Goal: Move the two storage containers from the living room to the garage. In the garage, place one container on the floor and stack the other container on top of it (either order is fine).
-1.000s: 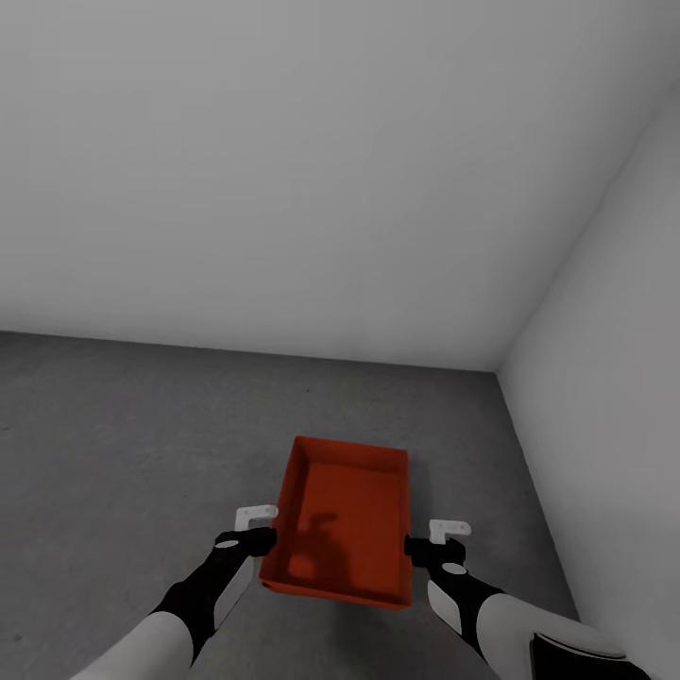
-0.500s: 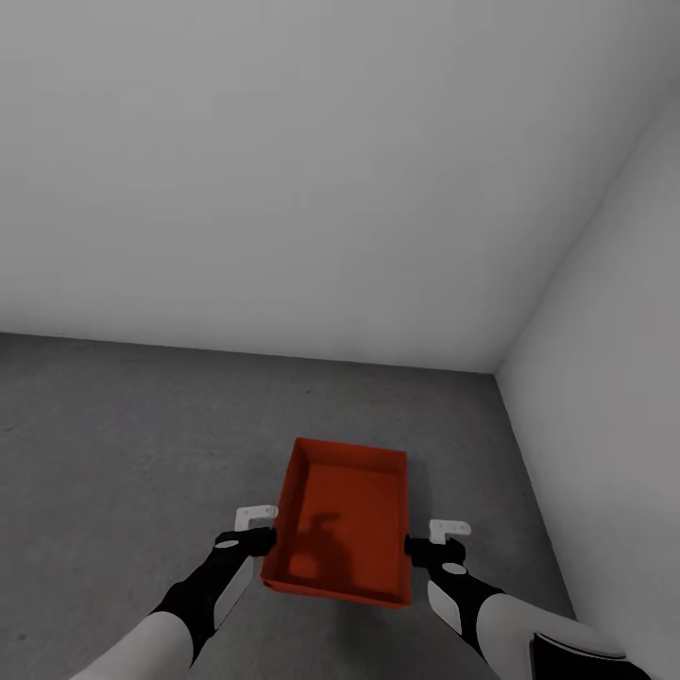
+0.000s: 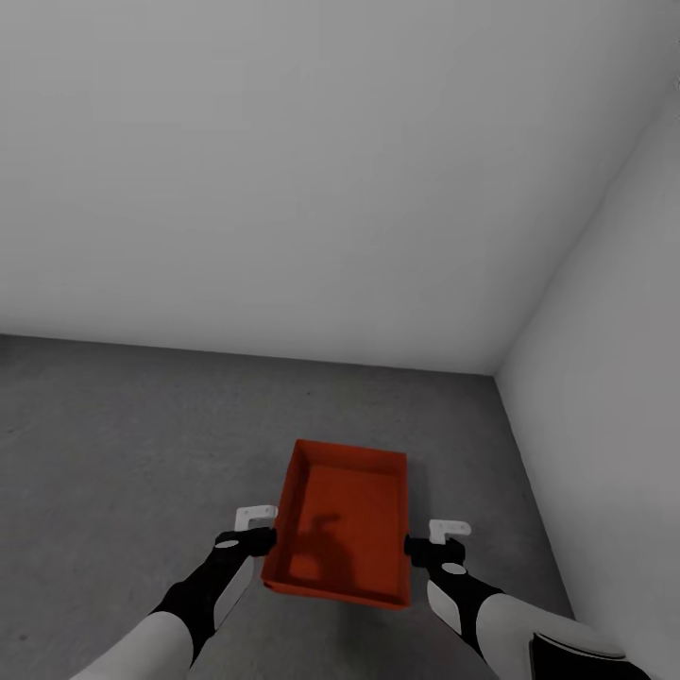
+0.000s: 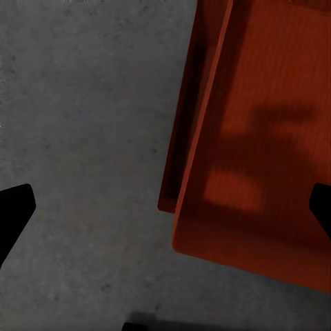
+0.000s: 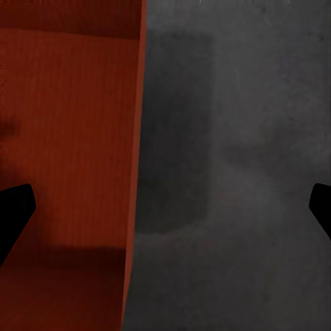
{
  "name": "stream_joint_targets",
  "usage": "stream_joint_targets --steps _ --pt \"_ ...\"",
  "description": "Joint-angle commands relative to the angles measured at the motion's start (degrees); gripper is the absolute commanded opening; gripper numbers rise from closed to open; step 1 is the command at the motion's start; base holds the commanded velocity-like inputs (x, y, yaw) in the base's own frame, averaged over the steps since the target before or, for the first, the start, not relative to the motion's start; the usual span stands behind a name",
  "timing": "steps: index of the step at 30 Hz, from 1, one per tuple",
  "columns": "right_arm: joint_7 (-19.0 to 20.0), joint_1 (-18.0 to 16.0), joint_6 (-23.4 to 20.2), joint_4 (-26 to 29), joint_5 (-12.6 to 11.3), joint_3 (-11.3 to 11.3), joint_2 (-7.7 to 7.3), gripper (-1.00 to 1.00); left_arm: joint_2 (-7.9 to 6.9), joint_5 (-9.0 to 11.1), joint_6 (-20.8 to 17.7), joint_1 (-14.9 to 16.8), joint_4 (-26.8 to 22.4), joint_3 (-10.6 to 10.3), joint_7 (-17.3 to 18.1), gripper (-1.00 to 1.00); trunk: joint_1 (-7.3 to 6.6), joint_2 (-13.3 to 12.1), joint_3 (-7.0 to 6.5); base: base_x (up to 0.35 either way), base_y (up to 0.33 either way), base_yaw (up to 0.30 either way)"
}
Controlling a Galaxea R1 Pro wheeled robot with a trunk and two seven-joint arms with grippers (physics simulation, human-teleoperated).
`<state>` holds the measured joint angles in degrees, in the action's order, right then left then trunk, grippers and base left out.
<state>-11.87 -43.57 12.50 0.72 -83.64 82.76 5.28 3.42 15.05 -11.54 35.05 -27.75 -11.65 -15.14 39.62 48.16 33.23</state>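
An orange-red storage container (image 3: 345,519) lies open side up on the dark grey garage floor (image 3: 123,453), near the room's corner. In the left wrist view this container (image 4: 262,138) rests on a second one, whose darker wall (image 4: 182,124) pokes out slightly beside it. My left gripper (image 3: 263,540) is open beside the stack's left wall; its black fingertips (image 4: 14,214) are spread wide, straddling that wall without touching it. My right gripper (image 3: 417,548) is open too, at the right wall, and the container (image 5: 69,138) lies under one side of it.
Plain pale grey walls meet in a corner: the back wall (image 3: 283,170) ahead and a side wall (image 3: 604,378) close on the right. Bare speckled floor (image 5: 241,172) stretches to the left and in front of the stack.
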Motion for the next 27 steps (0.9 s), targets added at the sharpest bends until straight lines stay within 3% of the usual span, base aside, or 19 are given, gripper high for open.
stream_joint_targets --steps 1,27 --pt "-0.32 -0.02 0.11 0.08 -0.46 0.48 0.00 1.00 -0.07 0.60 -0.24 0.02 -0.11 -0.48 -0.55 1.00 0.01 0.04 -0.03 0.000 0.000 0.000" --pt "-0.43 -0.02 0.12 0.08 -0.46 0.47 0.00 1.00 -0.08 0.60 -0.16 0.02 -0.11 -0.56 -0.59 1.00 0.01 0.04 -2.35 0.000 0.000 0.000"
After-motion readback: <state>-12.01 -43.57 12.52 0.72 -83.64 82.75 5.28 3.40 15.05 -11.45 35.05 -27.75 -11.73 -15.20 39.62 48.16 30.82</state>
